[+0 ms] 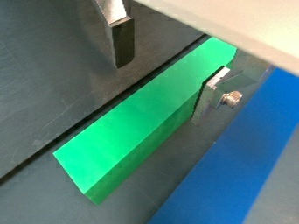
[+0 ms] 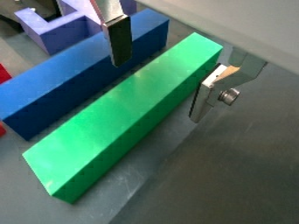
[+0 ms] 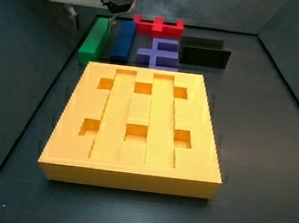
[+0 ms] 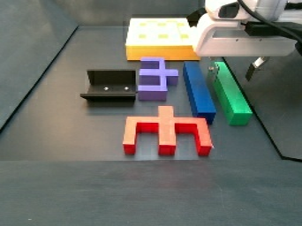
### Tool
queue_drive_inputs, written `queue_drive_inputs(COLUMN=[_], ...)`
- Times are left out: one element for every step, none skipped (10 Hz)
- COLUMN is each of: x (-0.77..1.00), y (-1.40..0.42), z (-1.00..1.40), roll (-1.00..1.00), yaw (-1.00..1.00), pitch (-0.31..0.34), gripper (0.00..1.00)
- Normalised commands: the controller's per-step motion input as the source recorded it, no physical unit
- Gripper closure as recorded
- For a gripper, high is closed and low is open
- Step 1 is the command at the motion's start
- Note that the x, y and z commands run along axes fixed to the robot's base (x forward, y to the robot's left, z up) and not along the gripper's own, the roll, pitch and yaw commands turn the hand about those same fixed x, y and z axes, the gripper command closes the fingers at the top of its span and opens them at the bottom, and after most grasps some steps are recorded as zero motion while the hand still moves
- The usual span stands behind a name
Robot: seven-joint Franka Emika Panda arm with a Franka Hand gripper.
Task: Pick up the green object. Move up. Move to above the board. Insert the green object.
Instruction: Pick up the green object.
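A: Where does the green object (image 4: 234, 95) lie?

B: Flat on the bench (image 4: 71, 115) at the right of the side view, just beside the blue bar (image 4: 197, 89); its long axis runs away from the camera toward the board (image 4: 163, 35) at the top of the frame.

A: And the tool (image 4: 234, 67)?

B: Directly above the bar's middle; fingers (image 2: 117, 42) apart and empty, one on each long side, straddling its width; wrist pointing straight down; judged ready to descend and close.
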Motion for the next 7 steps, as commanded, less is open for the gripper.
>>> queue_drive_inputs(x=[-0.20,0.00,0.07,0.26,0.14,0.13,0.00], y=[0.08,0.21,0.22,0.07,0.00,-0.07,0.00], z=[0.00,-0.19,-0.29,-0.24,-0.24,-0.20,-0.26], roll=[0.01,0.06,0.07,0.07,0.08,0.05,0.01], yaw=[-0.05,0.00,0.00,0.03,0.00,-0.02,-0.10], pitch=[0.000,0.000,0.000,0.000,0.000,0.000,0.000], gripper=[0.00,0.00,0.00,0.00,0.00,0.00,0.00])
